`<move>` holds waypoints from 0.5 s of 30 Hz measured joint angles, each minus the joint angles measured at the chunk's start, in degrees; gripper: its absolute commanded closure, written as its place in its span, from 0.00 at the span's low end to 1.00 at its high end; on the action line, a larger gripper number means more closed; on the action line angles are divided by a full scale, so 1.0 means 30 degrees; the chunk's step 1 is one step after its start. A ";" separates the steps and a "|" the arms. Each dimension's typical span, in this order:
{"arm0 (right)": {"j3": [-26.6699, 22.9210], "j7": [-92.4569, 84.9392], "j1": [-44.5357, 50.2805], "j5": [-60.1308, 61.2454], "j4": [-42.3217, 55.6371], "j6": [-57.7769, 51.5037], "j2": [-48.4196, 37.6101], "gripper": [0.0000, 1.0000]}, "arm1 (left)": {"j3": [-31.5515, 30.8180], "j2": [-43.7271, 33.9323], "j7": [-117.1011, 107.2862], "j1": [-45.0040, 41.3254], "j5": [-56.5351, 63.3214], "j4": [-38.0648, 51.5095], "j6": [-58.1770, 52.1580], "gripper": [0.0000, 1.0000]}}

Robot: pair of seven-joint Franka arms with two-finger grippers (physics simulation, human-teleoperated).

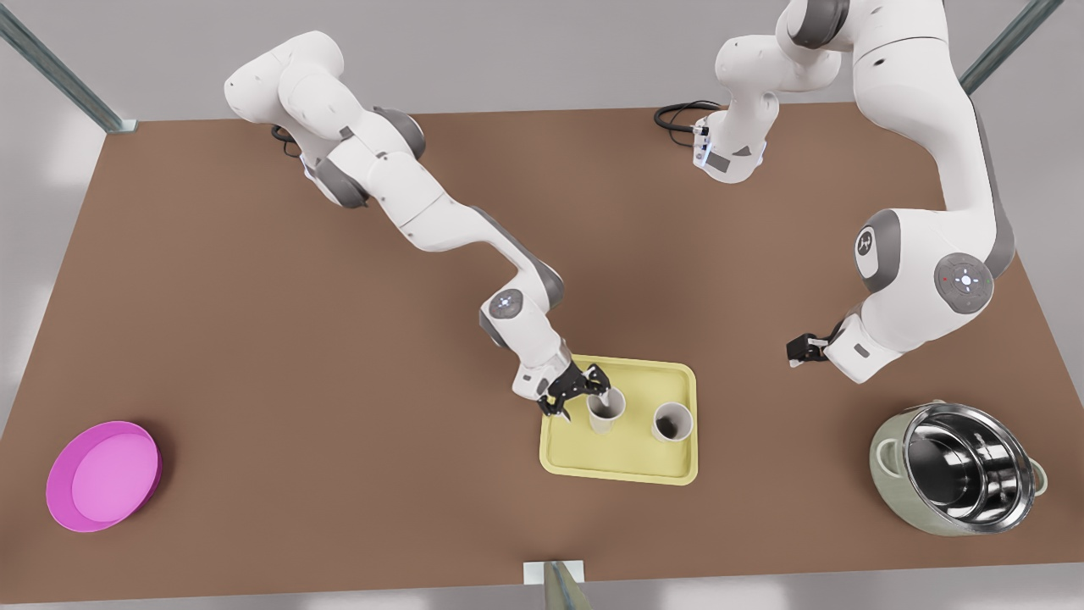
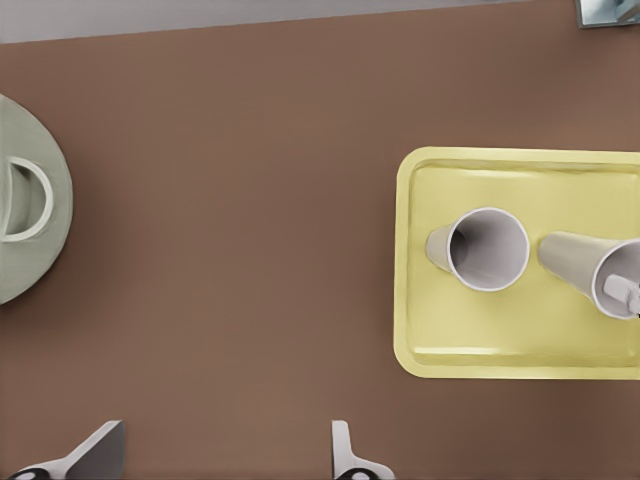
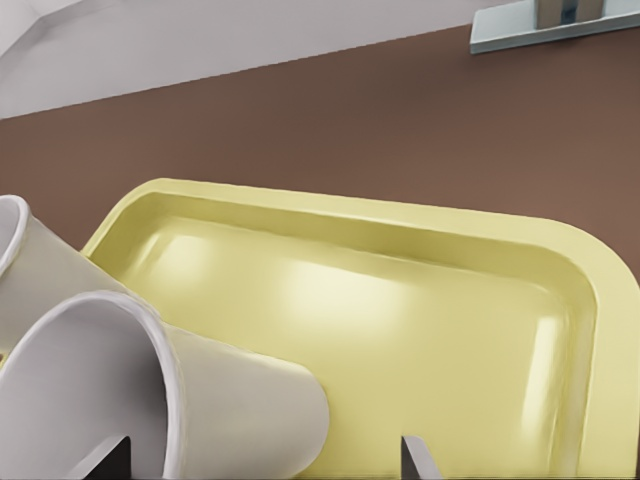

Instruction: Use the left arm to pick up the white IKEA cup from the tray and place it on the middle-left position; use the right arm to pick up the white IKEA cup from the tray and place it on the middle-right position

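Note:
Two white cups stand in the pale yellow tray (image 1: 627,457). My right gripper (image 1: 583,400), on the arm at the front view's left, is low at the nearer cup (image 1: 606,409). It is open, with one finger (image 3: 110,455) inside that cup's (image 3: 220,400) mouth and the other outside the wall. The second cup (image 1: 671,421) stands free beside it. My left gripper (image 1: 800,349), on the arm at the front view's right, hangs over bare table between tray and pot. In the left wrist view, this gripper (image 2: 222,455) is open and empty, with both cups (image 2: 490,250) (image 2: 590,265) in the tray (image 2: 440,330).
A steel pot (image 1: 961,466) with a grey-green outside sits at the front view's near right, and its rim and handle (image 2: 20,210) show in the left wrist view. A round pink dish (image 1: 103,476) lies near left. Brown tabletop (image 1: 339,381) spreads around the tray.

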 measured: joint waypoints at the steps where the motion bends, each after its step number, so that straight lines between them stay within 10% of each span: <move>1: -0.0007 0.0007 0.0013 0.0004 0.0000 0.0004 0.0019 0.25 | 0.0000 0.0003 -0.0001 0.0000 -0.0001 0.0000 0.0000 0.00; 4: -0.0005 -0.0009 -0.0001 0.0052 0.0000 0.0026 0.0036 0.51 | 0.0000 -0.0014 -0.0006 0.0000 -0.0010 0.0000 0.0000 0.00; 15: 0.0012 0.0112 -0.0341 0.0108 0.0027 -0.0059 -0.0365 0.71 | 0.0000 -0.0006 -0.0019 0.0000 -0.0013 0.0000 0.0000 0.00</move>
